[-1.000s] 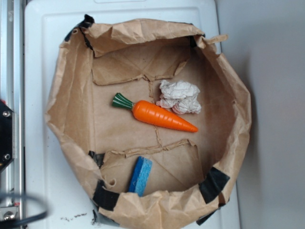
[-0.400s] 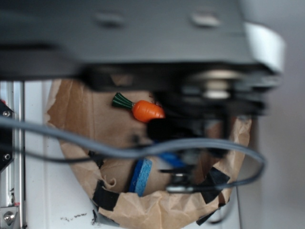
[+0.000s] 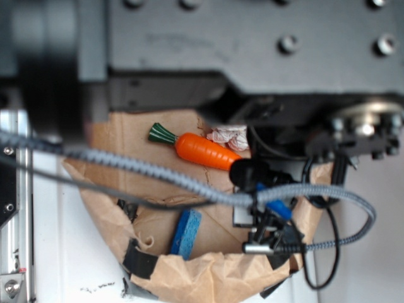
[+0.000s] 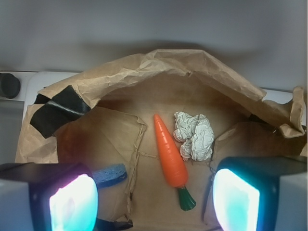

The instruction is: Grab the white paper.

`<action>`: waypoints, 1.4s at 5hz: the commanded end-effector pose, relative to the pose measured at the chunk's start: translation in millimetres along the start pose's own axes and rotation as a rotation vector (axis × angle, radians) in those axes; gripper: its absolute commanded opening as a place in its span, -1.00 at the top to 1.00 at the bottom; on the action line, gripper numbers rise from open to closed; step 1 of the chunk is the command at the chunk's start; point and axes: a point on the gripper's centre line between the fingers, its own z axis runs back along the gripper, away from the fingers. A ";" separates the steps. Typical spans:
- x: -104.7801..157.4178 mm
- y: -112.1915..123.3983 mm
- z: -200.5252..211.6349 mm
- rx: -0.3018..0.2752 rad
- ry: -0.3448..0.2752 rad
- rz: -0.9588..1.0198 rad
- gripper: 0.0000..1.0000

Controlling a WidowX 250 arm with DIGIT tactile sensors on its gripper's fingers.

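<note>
The white paper (image 4: pixel 195 136) is a small crumpled wad lying on the floor of the brown paper bag (image 4: pixel 192 65), touching the right side of the orange toy carrot (image 4: pixel 169 154). In the exterior view only a sliver of the white paper (image 3: pixel 228 136) shows beside the carrot (image 3: pixel 205 151), under my arm. My gripper (image 4: pixel 154 202) hangs above the bag, open wide, with nothing between its fingers. The paper lies ahead of the right finger (image 4: pixel 236 199), well below it.
A blue sponge (image 4: pixel 109 173) lies on the bag floor by the left finger; in the exterior view the sponge (image 3: pixel 185 232) sits near the bag's front wall. Black tape (image 4: pixel 57 109) patches the bag rim. The bag stands on a white surface (image 3: pixel 63 252).
My arm has swung in over the bag and now covers most of the exterior view, hiding nearly all of the white paper. The objects in the bag have not moved.
</note>
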 end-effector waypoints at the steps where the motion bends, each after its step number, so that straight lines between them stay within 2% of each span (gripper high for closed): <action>1: -40.2 10.5 0.9 0.042 -0.117 0.012 -1.00; 2: -91.7 19.6 -10.4 0.079 -0.109 -0.015 -1.00; 3: -143.9 34.3 -12.8 0.110 -0.160 0.039 -1.00; 4: -169.9 32.4 -13.5 0.135 -0.123 0.045 -1.00; 5: -135.7 16.1 -20.2 0.186 -0.047 0.080 -1.00; 6: -84.3 -3.1 -37.4 0.233 -0.028 0.124 -1.00; 7: -84.3 -3.1 -37.4 0.233 -0.028 0.124 -1.00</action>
